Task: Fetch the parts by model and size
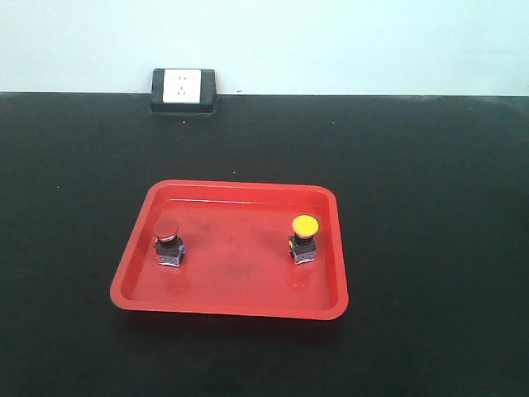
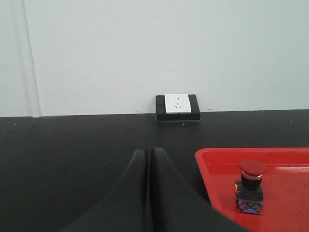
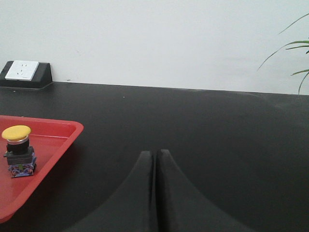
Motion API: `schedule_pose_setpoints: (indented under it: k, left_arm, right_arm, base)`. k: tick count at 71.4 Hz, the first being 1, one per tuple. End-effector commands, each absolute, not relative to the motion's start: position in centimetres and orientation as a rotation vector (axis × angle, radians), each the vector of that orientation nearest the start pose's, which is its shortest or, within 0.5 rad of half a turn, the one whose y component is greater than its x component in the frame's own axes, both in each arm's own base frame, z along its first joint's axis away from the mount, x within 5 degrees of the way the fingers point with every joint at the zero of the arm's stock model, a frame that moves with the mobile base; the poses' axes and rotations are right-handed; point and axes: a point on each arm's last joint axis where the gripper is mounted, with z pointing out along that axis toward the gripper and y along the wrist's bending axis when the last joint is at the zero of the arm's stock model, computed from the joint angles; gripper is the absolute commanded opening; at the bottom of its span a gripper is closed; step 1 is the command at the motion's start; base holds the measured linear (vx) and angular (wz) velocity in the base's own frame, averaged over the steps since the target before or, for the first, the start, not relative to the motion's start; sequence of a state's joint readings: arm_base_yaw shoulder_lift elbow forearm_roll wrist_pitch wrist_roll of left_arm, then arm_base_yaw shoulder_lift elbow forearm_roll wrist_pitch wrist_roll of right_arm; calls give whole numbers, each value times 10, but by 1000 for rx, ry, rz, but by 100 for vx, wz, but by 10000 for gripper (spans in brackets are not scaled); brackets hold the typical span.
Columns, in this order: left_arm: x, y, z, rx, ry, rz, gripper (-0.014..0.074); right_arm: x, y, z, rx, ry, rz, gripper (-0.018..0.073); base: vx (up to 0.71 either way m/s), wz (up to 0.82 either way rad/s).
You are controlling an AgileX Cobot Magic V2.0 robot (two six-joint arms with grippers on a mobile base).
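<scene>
A red tray (image 1: 231,308) lies on the black table. The red-capped push-button switch (image 1: 168,242) stands upright in its left half and the yellow-capped switch (image 1: 304,238) in its right half, each on a black and blue base. Neither gripper shows in the front view. My left gripper (image 2: 147,152) is shut and empty, over the table left of the tray (image 2: 207,169) and the red switch (image 2: 250,187). My right gripper (image 3: 156,153) is shut and empty, right of the tray (image 3: 63,142) and the yellow switch (image 3: 18,151).
A white socket in a black housing (image 1: 183,89) sits at the table's far edge against the pale wall; it also shows in the left wrist view (image 2: 177,106) and the right wrist view (image 3: 23,72). Green plant leaves (image 3: 289,48) hang at the far right.
</scene>
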State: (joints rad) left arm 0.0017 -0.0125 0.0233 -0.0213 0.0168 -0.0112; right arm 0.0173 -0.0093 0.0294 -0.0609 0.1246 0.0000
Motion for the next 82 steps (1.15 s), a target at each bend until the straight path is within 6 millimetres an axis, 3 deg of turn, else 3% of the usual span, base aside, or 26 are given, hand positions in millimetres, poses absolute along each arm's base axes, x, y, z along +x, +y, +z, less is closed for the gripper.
schedule_pose_setpoints:
  k: [1, 82]
  left_arm:
    - [54, 0, 216, -31, 1409, -33, -8]
    - [54, 0, 216, -31, 1409, -33, -8]
  right_arm:
    - [56, 1, 198, -71, 1542, -50, -10]
    - [56, 1, 198, -71, 1542, -50, -10]
  base:
    - [0, 0]
    - [0, 0]
